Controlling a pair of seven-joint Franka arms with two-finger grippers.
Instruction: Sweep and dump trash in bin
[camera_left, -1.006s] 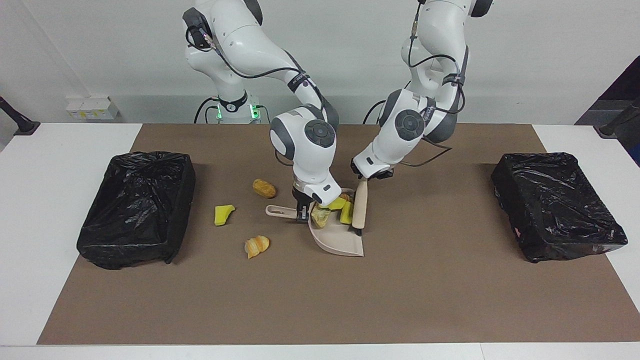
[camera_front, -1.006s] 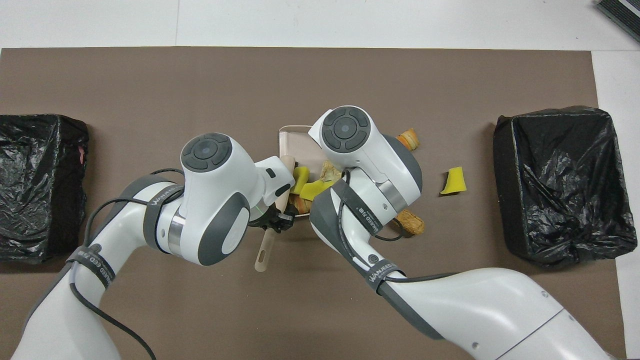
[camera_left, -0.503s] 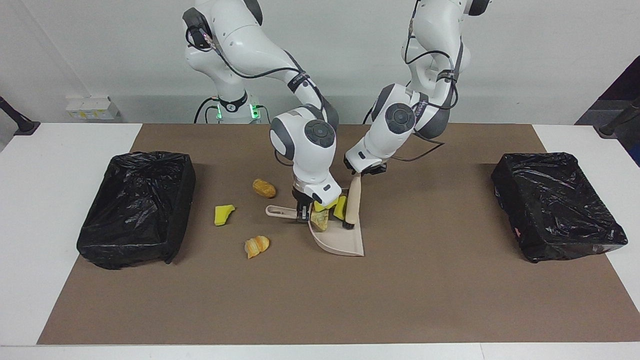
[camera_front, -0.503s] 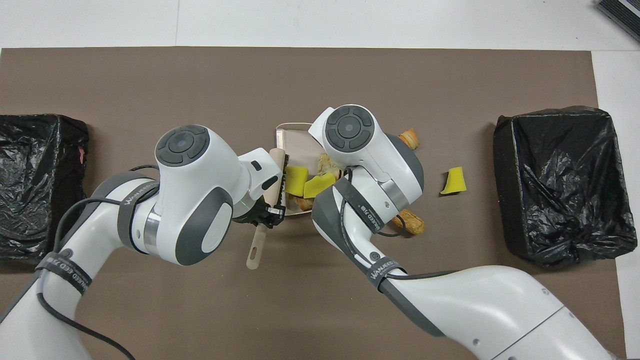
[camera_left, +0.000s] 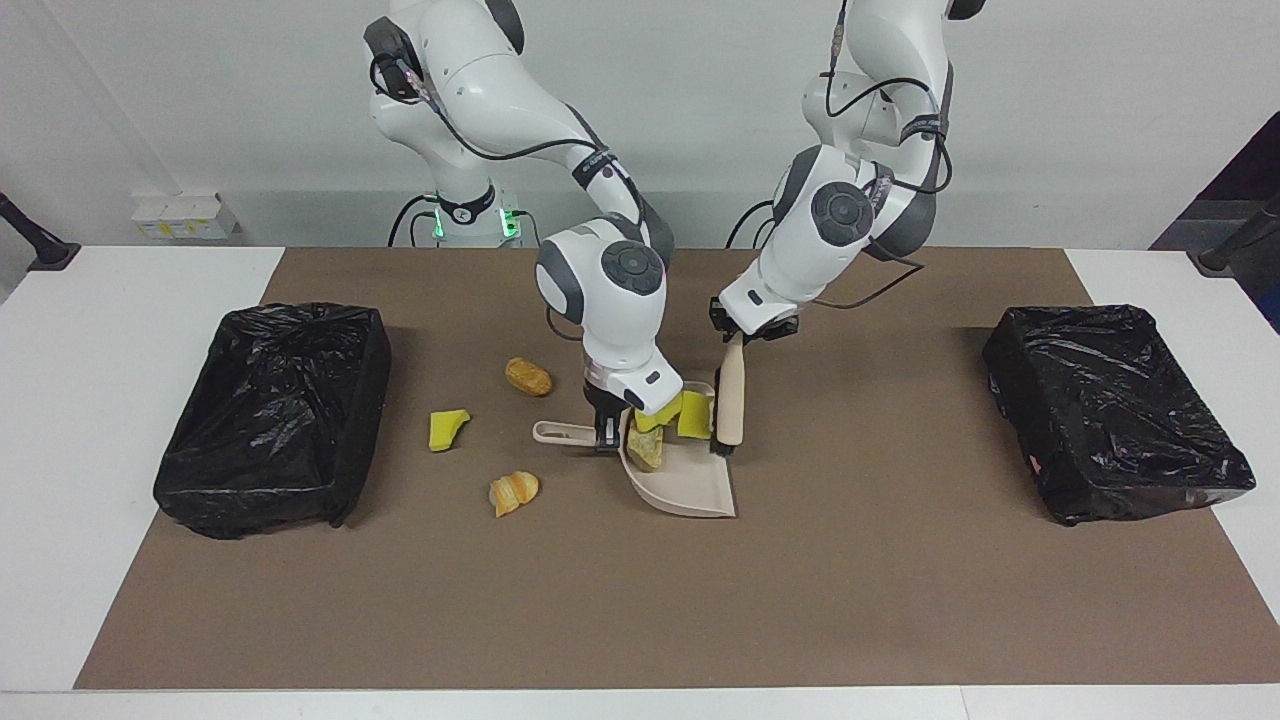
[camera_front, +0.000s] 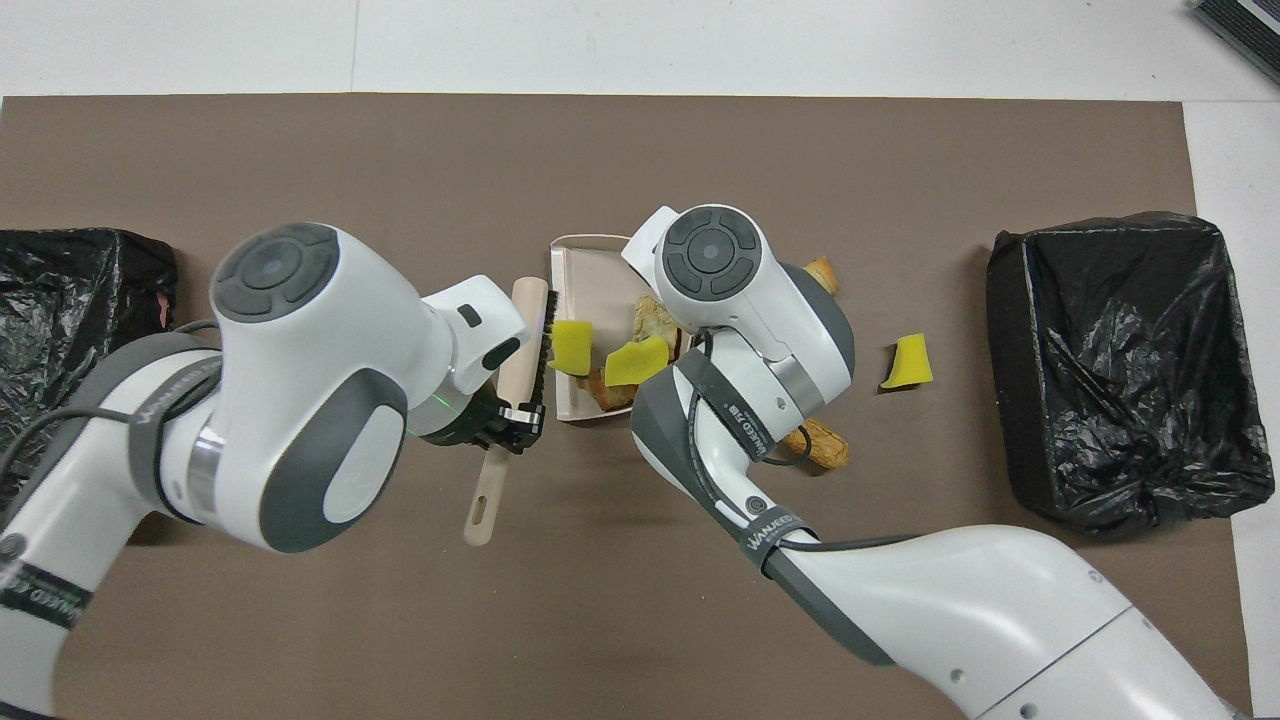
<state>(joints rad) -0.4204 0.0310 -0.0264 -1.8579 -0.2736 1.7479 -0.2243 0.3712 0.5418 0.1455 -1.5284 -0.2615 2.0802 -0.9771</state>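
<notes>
Middle of counter (camera_left: 640, 600): crowded; the dustpan (camera_left: 690, 492) lies here with scraps (camera_left: 690, 415) piled at its robot-side end.
Left hand (camera_left: 745, 335): clamped on the brush (camera_left: 729, 400), which stands just beside the dustpan toward the left arm's end.
Right hand (camera_left: 606, 425): closed on the dustpan handle (camera_left: 560, 432), blocking that flank.
Toward the right arm's end: three loose pieces (camera_left: 448, 428) dot the mat before the black-lined bin (camera_left: 275, 415).
Toward the left arm's end: bare mat up to the other bin (camera_left: 1110, 410).
Farthest strip from the robots: open along the whole mat.
</notes>
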